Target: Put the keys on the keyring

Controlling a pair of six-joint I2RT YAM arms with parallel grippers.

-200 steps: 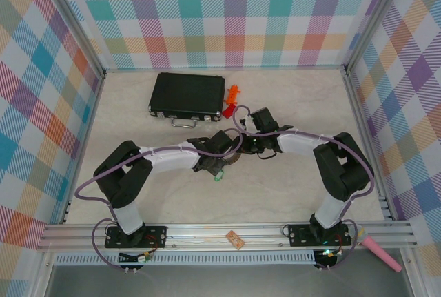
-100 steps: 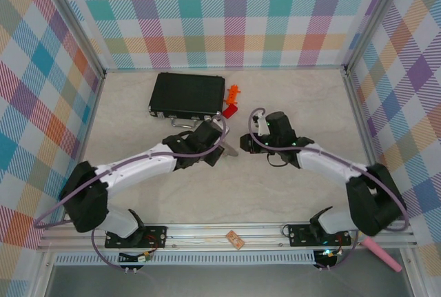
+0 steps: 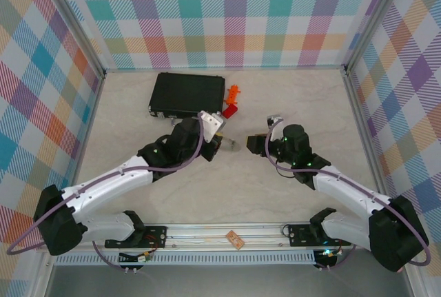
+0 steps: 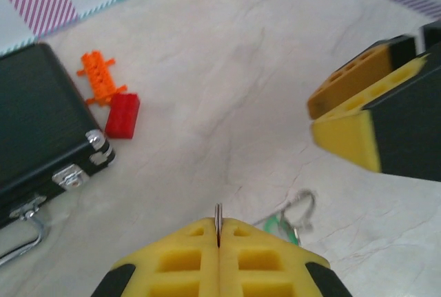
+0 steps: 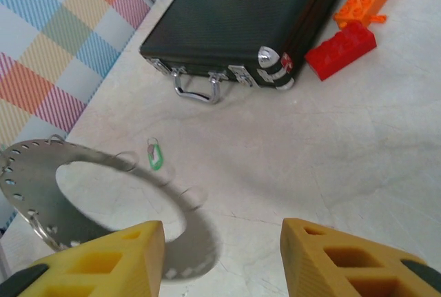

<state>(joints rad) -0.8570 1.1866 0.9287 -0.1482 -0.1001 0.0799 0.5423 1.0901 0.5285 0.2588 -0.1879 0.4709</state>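
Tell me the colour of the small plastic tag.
The tag is green; the right wrist view shows it best.

Tallied: one black rectangular case (image 3: 187, 95), upper left of centre; one orange toothed plastic piece (image 3: 235, 93); one red plastic brick (image 3: 229, 110); one flat grey metal ring (image 5: 31, 193); one green-tagged silver key (image 5: 155, 154) made out.

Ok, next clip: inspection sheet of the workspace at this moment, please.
Surface: pale marbled table, no spills seen.
Job's things: ring pinched in the left gripper; green-tagged key near it, threaded or not I cannot tell.
Clutter: black case, red block, orange piece at the back.
Grippers: left gripper shut on the ring; right gripper open, holding nothing.
Cables: purple cables along both arms, no snag seen.
Surroundings: checked walls.
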